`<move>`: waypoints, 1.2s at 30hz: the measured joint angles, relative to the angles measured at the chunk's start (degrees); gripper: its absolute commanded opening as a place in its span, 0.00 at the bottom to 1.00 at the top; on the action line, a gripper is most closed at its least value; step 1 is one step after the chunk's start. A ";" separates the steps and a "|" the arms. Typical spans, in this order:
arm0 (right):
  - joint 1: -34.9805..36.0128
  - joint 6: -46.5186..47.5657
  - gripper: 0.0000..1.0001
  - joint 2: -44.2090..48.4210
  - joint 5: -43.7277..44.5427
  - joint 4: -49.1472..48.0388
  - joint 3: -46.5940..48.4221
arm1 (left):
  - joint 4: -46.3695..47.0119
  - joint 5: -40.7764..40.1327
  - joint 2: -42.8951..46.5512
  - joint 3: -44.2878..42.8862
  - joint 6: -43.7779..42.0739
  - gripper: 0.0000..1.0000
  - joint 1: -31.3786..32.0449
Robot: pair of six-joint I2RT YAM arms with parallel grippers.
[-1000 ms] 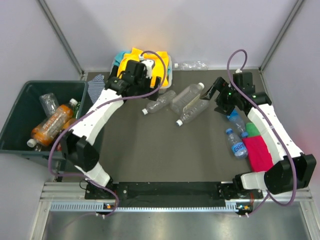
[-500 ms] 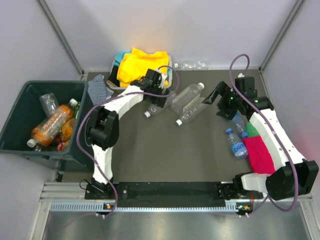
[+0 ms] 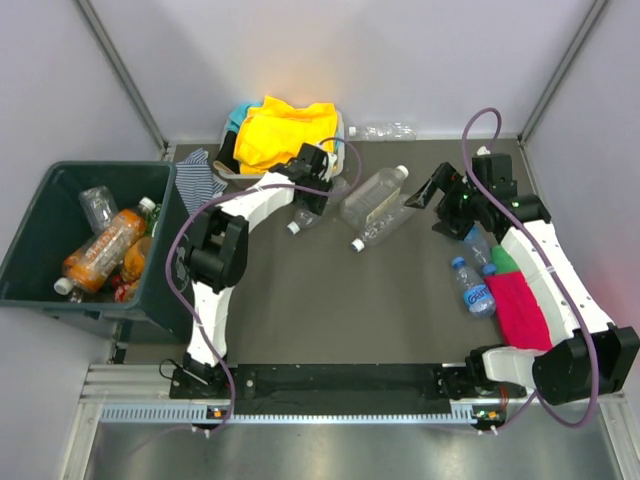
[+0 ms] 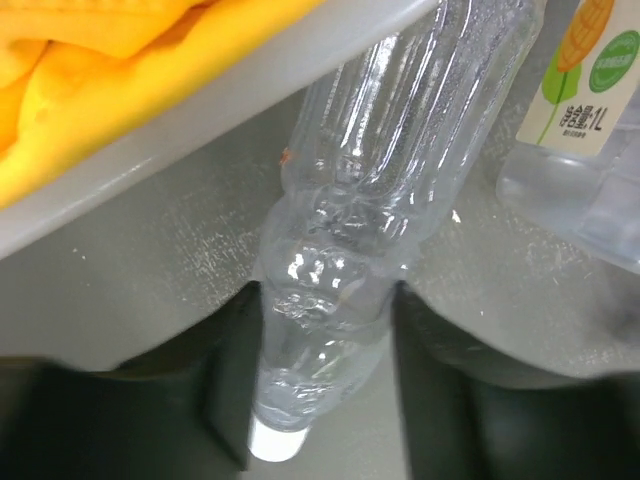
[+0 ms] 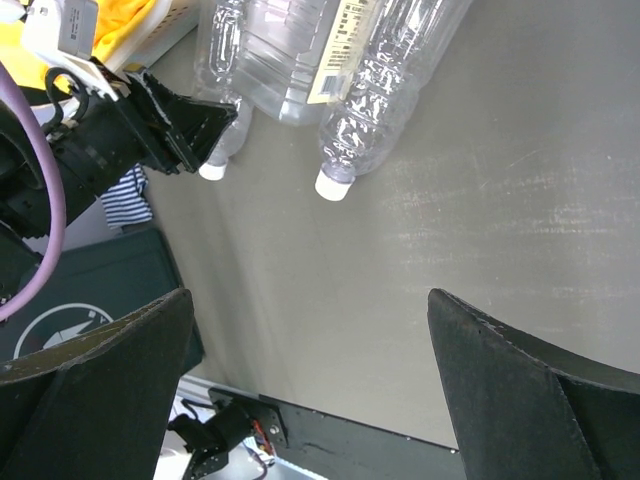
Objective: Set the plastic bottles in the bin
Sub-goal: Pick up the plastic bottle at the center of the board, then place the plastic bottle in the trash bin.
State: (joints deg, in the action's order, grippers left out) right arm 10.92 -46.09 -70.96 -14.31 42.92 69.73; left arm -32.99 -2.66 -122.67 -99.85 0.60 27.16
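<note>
My left gripper (image 4: 325,385) is shut on the neck end of a clear crushed bottle (image 4: 400,170) with a white cap (image 4: 276,441); it lies on the table against the white tray's rim (image 4: 190,125). From above, this gripper (image 3: 309,200) is beside the tray, and the bottle's cap (image 3: 293,228) points toward me. Two more clear bottles (image 3: 375,195) (image 3: 388,222) lie just right of it. My right gripper (image 3: 440,200) hovers open and empty right of them, its jaws (image 5: 310,295) wide apart. The dark green bin (image 3: 30,245) at the left holds an orange bottle (image 3: 105,245) and clear ones.
The white tray (image 3: 345,135) of yellow cloth (image 3: 285,130) stands at the back, a striped cloth (image 3: 200,175) beside it. A clear bottle (image 3: 385,131) lies by the back wall. Two blue-labelled bottles (image 3: 472,285) (image 3: 474,240), a green item (image 3: 505,260) and a pink cloth (image 3: 518,305) lie under my right arm.
My left arm swung from over the tray down to the crushed bottle, and its jaws closed on it. The right arm barely moved and stayed open.
</note>
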 measured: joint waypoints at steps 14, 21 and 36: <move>-0.11 -0.61 0.99 0.02 -1.25 -0.13 0.02 | -0.63 0.28 16.48 13.03 2.32 0.24 0.20; -0.13 -1.11 0.99 0.00 -2.45 -0.96 -0.02 | 0.72 -2.80 34.95 16.65 1.07 0.31 0.24; -0.13 -1.73 0.98 -0.94 -4.57 -1.81 -0.02 | 1.40 -32.15 42.29 -2.27 -4.66 0.36 -2.01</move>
State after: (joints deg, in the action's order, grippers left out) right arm 10.79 -47.81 -71.90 -18.87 41.10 69.71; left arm -31.59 -34.81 -80.38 -102.13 -4.05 25.15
